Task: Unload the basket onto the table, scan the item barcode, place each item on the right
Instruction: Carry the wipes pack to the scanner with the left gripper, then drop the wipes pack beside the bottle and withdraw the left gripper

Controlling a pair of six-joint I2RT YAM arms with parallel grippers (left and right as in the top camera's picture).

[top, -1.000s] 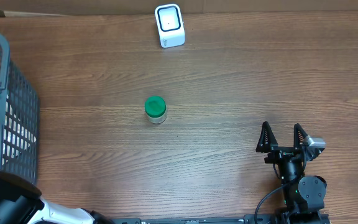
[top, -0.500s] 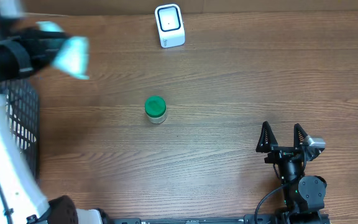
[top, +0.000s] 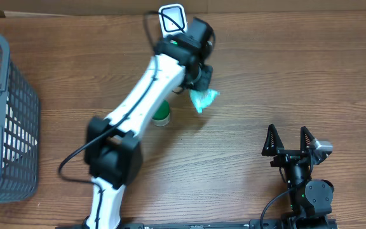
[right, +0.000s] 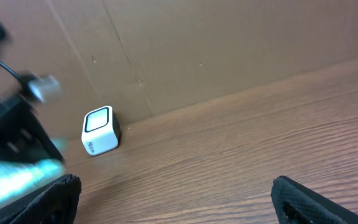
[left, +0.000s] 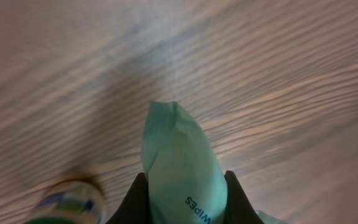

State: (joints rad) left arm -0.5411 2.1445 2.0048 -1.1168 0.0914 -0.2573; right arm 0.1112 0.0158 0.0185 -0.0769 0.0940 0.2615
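Hanging above the table at 5 o'clock from the scanner (top: 172, 19), your wipes packet (top: 203, 98) is pinched by the left gripper (top: 200, 77), jaws clamped on one end so the rest sticks out free to face the scanner window. Barcode not visible, so can't tell which side shows. Green-lidded jar (top: 162, 115) stands at 8 o'clock of the packet, partly under the arm. Right gripper (top: 289, 141) rests at 4 o'clock, jaws wide apart and empty, prob. to keep clear. Basket (top: 5, 70) w/ more items at 9 o'clock.

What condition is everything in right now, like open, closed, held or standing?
left gripper: shut on the wipes packet.
wipes packet: held above the table.
right gripper: open, empty.
scanner: standing on the table.
green-lidded jar: upright, lid on.
basket: has packets inside.
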